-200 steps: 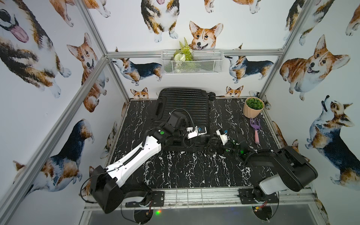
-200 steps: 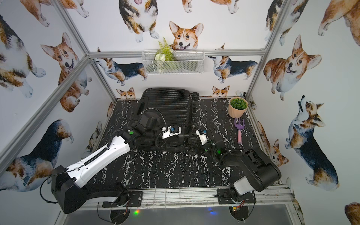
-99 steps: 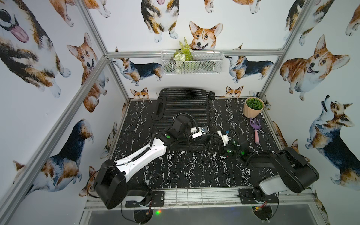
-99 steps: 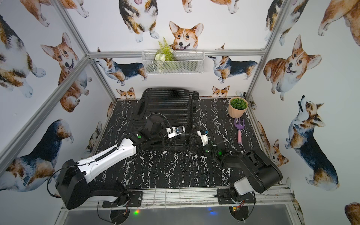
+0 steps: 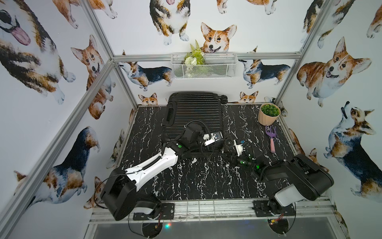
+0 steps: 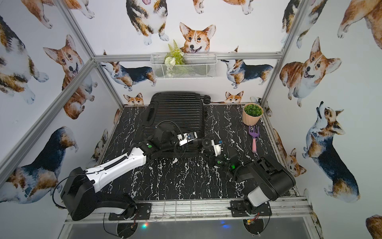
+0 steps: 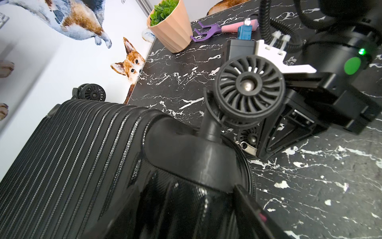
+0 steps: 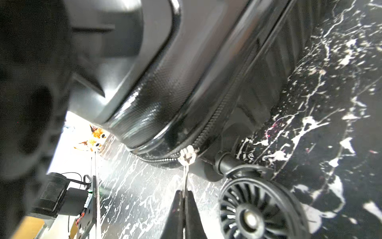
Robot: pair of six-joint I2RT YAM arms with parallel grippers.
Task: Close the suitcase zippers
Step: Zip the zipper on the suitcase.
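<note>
1. The suitcase lies flat and lid down on the marble table, far end at the rear wall. Its long axis runs from the near edge to that wall, as both top views show.
2. The right gripper is clenched on the thin metal pull tab of the zipper slider. The tab runs straight from slider to claw and looks taut.
3. The slider sits at the case's near right corner, just beside a caster wheel.
4. Key relation: the zip band bends round that corner at the slider. One leg runs up the right side toward the rear wall, the other along the near edge. The pull should follow the seam, not go outward from the shell. Cannot tell which leg is already meshed.
5. The right arm is nearer and has the tab. The left gripper is over the same corner from above. One finger shows beside the shell and the other cannot be made out. Cannot tell whether it is grasping the shell or released. It is likely there to brace.
6. Views:
   - Only the right wrist view shows the slider, the teeth and the pinch.
   - The left wrist view shows the silver tab at the right claw's tip, below the wheel.
   - The top views hide the slider, black on black under both wrists. They do show how the case lies, and that the pot and rake are well apart from it.
</note>
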